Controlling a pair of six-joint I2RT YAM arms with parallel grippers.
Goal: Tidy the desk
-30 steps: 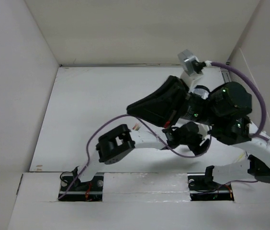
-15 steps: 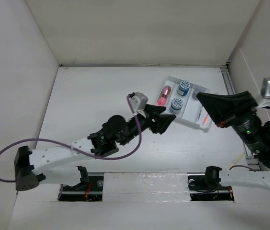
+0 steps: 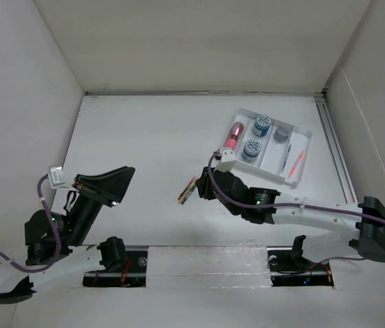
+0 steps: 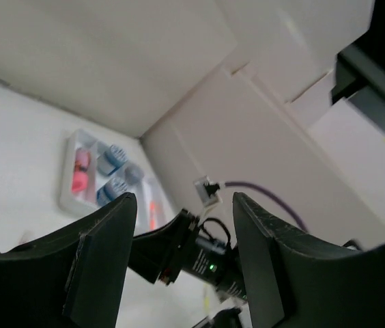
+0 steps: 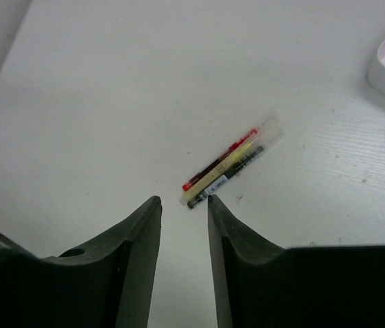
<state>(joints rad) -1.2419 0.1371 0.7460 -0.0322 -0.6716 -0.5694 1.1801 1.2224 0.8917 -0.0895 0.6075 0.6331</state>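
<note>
The desk (image 3: 145, 137) is a large white tabletop. A clear packet of pens (image 3: 187, 191), holding red, yellow and black ones, lies at its middle. My right gripper (image 3: 204, 186) is open just right of the packet. In the right wrist view the packet (image 5: 230, 164) lies just ahead of my right gripper (image 5: 182, 199), and the right fingertip (image 5: 211, 202) is still well above its near end. My left gripper (image 3: 125, 175) is open and empty, raised over the near left of the desk. In its own view the left gripper (image 4: 182, 198) points at the right arm.
A small white tray (image 3: 304, 158) with compartments sits at the far right, also in the left wrist view (image 4: 66, 195). It holds a pink item (image 3: 232, 137), two blue-capped round items (image 3: 261, 124), a grey one (image 3: 280, 133) and an orange-red pen (image 3: 295, 162). White walls surround the desk.
The left arm has drawn back from the desk's middle to the near left. The right arm has swung in from the right and come down by the pen packet.
</note>
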